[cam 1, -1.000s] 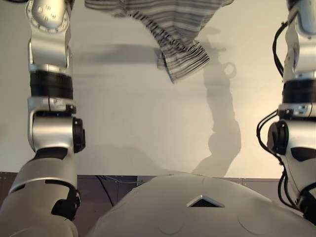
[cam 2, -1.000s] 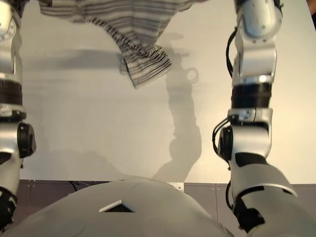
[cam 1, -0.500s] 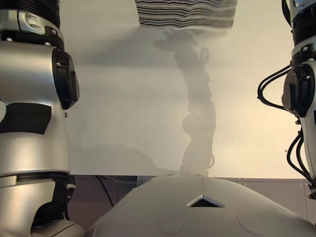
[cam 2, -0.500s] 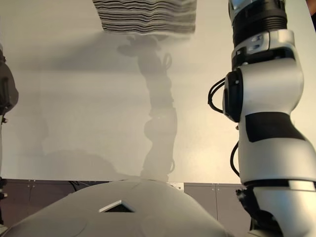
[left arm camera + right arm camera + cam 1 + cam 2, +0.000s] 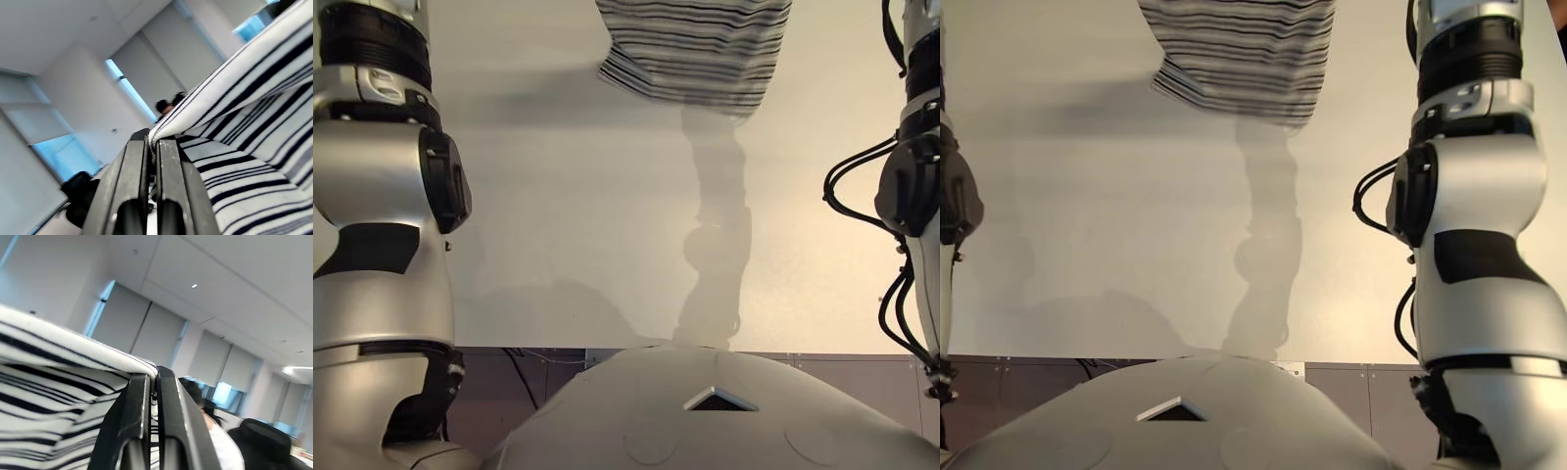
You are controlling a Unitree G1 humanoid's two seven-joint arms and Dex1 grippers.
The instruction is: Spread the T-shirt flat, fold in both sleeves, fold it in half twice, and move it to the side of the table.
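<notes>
A black-and-white striped knit fabric T-shirt (image 5: 690, 44) is held up over the far part of the plain white tabletop (image 5: 578, 206), about midway across the tabletop's width. In the head views its lower portion is seen hanging down. The bottom edge runs at a slant rather than level, and one corner is drooped towards the right side of the tabletop. Whether that edge touches the tabletop or hangs clear of it cannot be told. The garment is bunched and doubled over itself, not spread flat.

The left hand (image 5: 152, 142) is raised above the tabletop with its two dark fingers (image 5: 138, 161) pressed together. A folded, white-trimmed edge of the T-shirt is pinched between their tips, and the striped cloth falls away from the grip. The right hand (image 5: 152, 374) is likewise raised above the tabletop. Its two fingers (image 5: 137, 401) are closed tightly on another white-trimmed edge of the T-shirt, and the cloth is stretched away from the grip to one side. Behind both hands a pale ceiling (image 5: 220, 269) is seen.
</notes>
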